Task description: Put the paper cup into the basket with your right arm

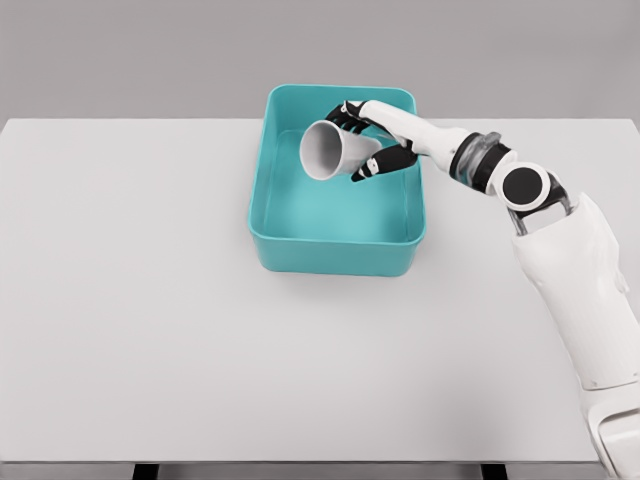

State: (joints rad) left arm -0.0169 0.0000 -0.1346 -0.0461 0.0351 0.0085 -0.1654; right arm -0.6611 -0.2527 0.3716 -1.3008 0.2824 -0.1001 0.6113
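Note:
A white paper cup lies on its side in the air over the teal basket, with its open mouth facing left and toward me. My right hand reaches in from the right and is shut on the cup, black fingers wrapped around its narrow end. The cup hangs above the far half of the basket's inside. The basket stands at the middle back of the white table. The left arm does not show.
The right wrist crosses above the basket's right rim. The table's front edge runs along the bottom of the view, and a grey wall stands behind.

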